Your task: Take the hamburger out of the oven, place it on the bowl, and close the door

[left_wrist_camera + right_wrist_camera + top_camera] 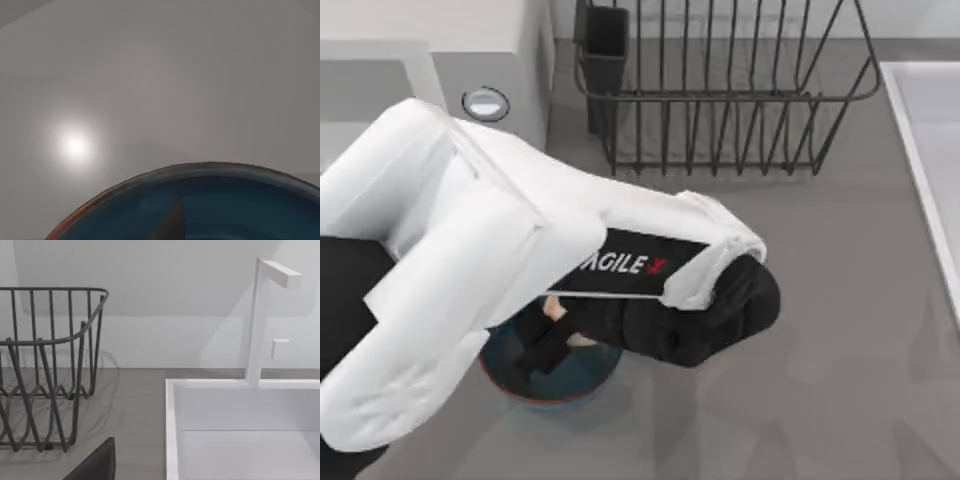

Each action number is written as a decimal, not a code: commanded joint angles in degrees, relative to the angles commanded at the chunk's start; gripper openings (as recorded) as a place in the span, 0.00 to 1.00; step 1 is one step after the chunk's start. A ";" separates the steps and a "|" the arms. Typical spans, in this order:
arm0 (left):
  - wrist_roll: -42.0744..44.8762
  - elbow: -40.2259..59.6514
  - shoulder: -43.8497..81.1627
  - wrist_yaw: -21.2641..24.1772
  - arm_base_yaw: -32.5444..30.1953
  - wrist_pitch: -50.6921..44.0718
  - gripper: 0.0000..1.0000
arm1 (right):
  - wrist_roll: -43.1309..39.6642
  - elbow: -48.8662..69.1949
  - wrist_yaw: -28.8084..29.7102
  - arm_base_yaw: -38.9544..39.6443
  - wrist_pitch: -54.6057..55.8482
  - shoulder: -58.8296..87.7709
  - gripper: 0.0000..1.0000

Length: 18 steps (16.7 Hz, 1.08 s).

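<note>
At the bench's near-left part, my left gripper (pixel 548 338) reaches into the round deep-blue, orange-rimmed bowl (pixel 582 380) to seat the small cream hamburger (pixel 557 311); whether its claw is open I cannot tell.

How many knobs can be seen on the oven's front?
1: a silver-ringed knob on the oven at the table's far left; the left arm may hide another.

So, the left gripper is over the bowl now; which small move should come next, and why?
Probably open the left gripper and let go. It hangs low over the bowl, with a cream-coloured lump, likely the hamburger, at its fingers. The left wrist view shows the bowl's blue inside close below. I cannot tell whether the fingers are open yet. The oven waits behind.
</note>
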 joint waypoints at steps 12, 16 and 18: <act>-10.54 1.45 3.20 -4.85 -4.67 -10.64 0.00 | 0.00 0.00 0.00 0.00 0.00 0.00 1.00; -8.78 0.45 2.98 -6.02 -3.57 -7.74 0.00 | 0.00 0.00 0.00 0.00 0.00 0.00 1.00; -7.42 -0.44 2.67 -6.78 -2.76 -5.50 0.00 | 0.00 0.00 0.00 0.00 0.00 0.00 1.00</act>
